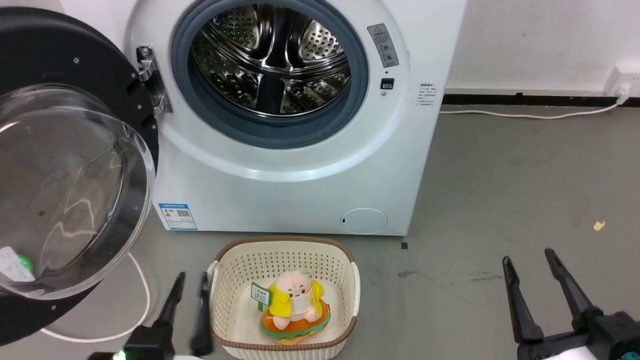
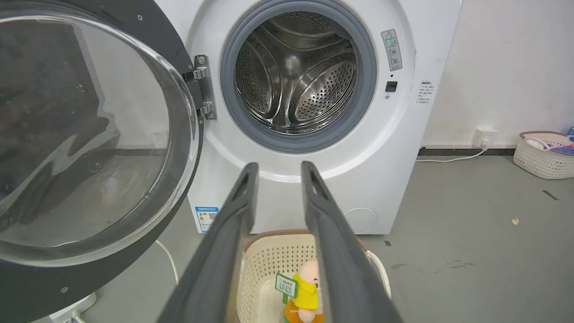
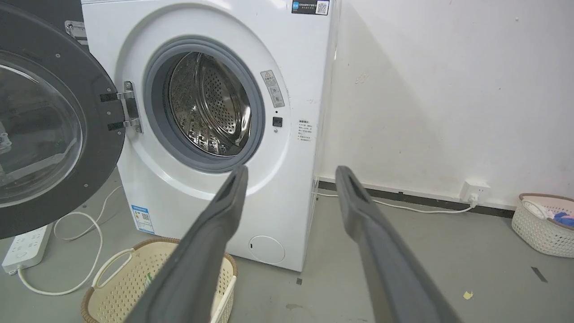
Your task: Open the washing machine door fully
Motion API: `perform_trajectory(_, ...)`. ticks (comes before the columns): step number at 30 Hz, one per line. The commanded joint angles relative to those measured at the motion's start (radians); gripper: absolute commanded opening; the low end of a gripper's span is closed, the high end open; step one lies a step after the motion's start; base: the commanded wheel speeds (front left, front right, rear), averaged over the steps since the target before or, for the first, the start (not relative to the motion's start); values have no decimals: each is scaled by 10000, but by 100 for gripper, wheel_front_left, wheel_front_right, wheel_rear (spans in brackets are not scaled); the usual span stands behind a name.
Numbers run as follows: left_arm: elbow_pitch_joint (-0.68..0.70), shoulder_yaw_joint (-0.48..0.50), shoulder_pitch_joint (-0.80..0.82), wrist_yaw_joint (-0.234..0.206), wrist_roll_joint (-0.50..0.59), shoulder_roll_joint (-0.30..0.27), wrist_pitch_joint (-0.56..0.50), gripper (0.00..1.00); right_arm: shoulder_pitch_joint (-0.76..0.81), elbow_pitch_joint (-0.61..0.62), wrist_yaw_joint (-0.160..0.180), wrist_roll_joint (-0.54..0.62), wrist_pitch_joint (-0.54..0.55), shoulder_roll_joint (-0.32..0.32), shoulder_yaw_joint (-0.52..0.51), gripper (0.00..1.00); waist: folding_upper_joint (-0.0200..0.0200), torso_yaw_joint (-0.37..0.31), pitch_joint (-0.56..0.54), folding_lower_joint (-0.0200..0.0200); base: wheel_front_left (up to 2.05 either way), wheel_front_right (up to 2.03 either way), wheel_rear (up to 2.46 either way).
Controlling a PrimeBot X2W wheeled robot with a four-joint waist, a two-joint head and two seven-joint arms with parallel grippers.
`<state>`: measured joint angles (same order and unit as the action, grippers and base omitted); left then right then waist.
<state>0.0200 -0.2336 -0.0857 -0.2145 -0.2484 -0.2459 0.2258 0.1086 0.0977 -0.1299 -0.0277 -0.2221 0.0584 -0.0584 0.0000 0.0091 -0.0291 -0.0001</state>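
The fingers (image 1: 172,299) of the left gripper (image 1: 190,280) are seen a narrow gap apart with nothing between them, low beside the left rim of a basket (image 1: 285,240) on the floor (image 1: 500,175). The right gripper (image 1: 528,257) is spread wide and empty, well apart to the right.

The washing machine door (image 1: 75,190) is hung from its hinge (image 1: 150,80) at the left edge of the washing machine (image 1: 300,190). It is swung well clear of the drum opening (image 1: 270,65), and it is touched by neither gripper.

The opening step is judged done, or very nearly so. If any swing is left, a light outward push on the door's black rim by the left gripper would be called for, kept clear of the basket.

The basket, with a soft toy (image 1: 295,305) in it, is set on the grey floor just before the machine's front. A white wall (image 1: 540,45), a wall socket (image 1: 622,82) and a white cable (image 1: 525,116) are seen behind. A power strip (image 3: 24,244) is laid on the floor below the door.
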Motion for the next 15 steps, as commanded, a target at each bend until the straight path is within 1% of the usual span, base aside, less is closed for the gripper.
perform_trajectory(1,-72,-34,-161,-93,97,55,84,100,146,-69,-8,-66,-67,-67,31,100,0,-37,-44,1,0,0,0)
perform_trajectory(3,-213,-137,-253,-123,135,123,107,100,218,-137,-8,-87,-76,-72,56,100,0,-34,-71,1,0,0,0)
perform_trajectory(8,-564,-493,-320,-41,314,149,129,100,304,-376,-8,-189,-78,-78,151,100,0,26,-88,1,0,0,0)
perform_trajectory(15,-698,-560,-171,-70,285,223,157,100,231,-577,-8,-292,-74,-80,151,100,0,107,-40,1,0,0,0)
